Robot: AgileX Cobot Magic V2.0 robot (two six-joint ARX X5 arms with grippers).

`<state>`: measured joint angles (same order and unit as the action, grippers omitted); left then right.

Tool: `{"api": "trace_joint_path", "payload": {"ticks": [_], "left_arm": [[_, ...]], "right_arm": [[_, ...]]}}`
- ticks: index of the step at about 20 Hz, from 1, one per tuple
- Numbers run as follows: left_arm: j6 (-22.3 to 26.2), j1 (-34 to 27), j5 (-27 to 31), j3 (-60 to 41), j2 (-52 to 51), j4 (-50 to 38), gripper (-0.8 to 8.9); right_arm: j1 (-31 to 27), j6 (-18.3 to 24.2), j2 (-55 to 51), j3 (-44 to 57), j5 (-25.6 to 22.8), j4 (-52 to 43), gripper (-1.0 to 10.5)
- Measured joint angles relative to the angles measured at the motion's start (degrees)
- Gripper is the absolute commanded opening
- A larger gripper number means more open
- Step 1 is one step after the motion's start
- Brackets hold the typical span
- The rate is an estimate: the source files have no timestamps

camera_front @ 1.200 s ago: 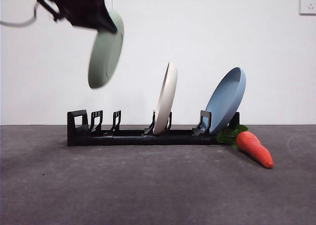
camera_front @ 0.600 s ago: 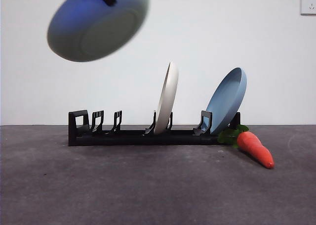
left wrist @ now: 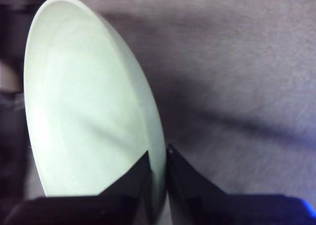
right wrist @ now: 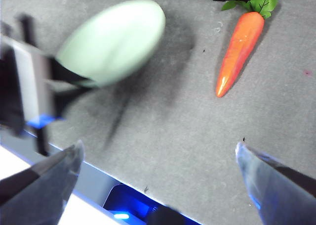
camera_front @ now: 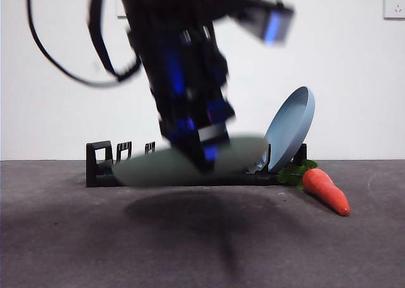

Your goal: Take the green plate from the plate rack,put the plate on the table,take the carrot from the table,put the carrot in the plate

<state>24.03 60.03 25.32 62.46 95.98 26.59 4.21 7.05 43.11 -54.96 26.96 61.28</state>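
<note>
Down from up high a moment ago, the green plate (camera_front: 190,164) now hangs nearly flat just above the table (camera_front: 76,250), rim clamped in the left gripper (left wrist: 159,161). Setting down remains; afterwards the carrot (camera_front: 324,190), beside the plate rack (camera_front: 98,164).

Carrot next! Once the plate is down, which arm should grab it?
Probably the right. Its gripper is open, holding nothing, above the table with the carrot in sight. The left gripper is shut on the green plate, not yet set down.
</note>
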Motion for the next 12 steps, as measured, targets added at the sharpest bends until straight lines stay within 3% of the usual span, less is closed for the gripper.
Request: {"api": "trace_joint_path", "payload": {"ticks": [6, 10, 12], "left_arm": [[-0.1, 0.1, 3.5, 0.0, 7.2, -4.6, -0.06], [-3.0, 0.1, 1.1, 0.3, 8.1, -5.0, 0.10], [-4.9, 0.0, -1.1, 0.6, 8.0, -4.6, 1.49]], "right_arm": [[0.0, 0.0, 0.0, 0.0, 0.0, -0.3, 6.0], [0.0, 0.0, 0.2, 0.0, 0.0, -0.9, 6.0], [0.0, 0.0, 0.7, 0.0, 0.0, -0.9, 6.0]]}}
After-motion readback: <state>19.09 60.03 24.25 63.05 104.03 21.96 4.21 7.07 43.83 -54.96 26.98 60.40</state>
